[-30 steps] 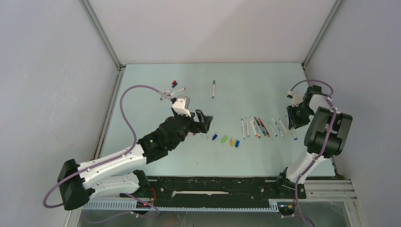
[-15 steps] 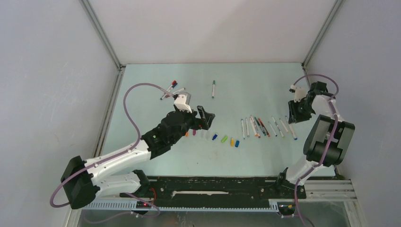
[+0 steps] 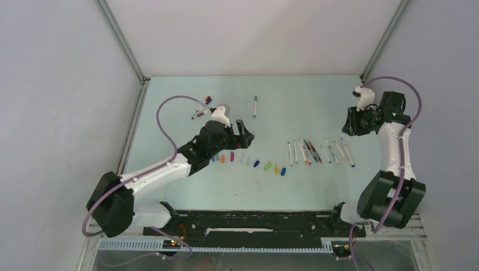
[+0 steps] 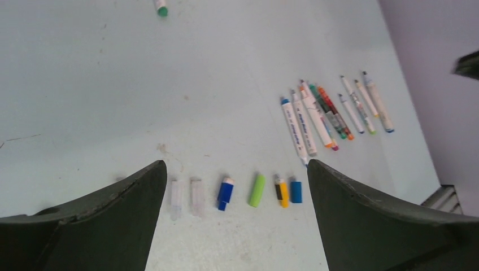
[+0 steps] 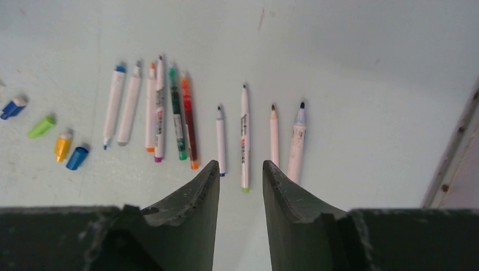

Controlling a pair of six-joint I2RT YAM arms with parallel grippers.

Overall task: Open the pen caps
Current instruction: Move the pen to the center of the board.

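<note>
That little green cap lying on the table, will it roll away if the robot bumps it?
Probably. The green cap looks round and lies on its side on the smooth table, so a sideways nudge could roll it. It looks tiny, likely light, and might skid or slip between fingers.

A row of small loose plastic pen caps lies flat on the pale table: two clear translucent caps side by side, then a dark blue cap, a lime green cap, an orange-yellow cap and a short blue cap. The last two lie just beside each other.
</note>
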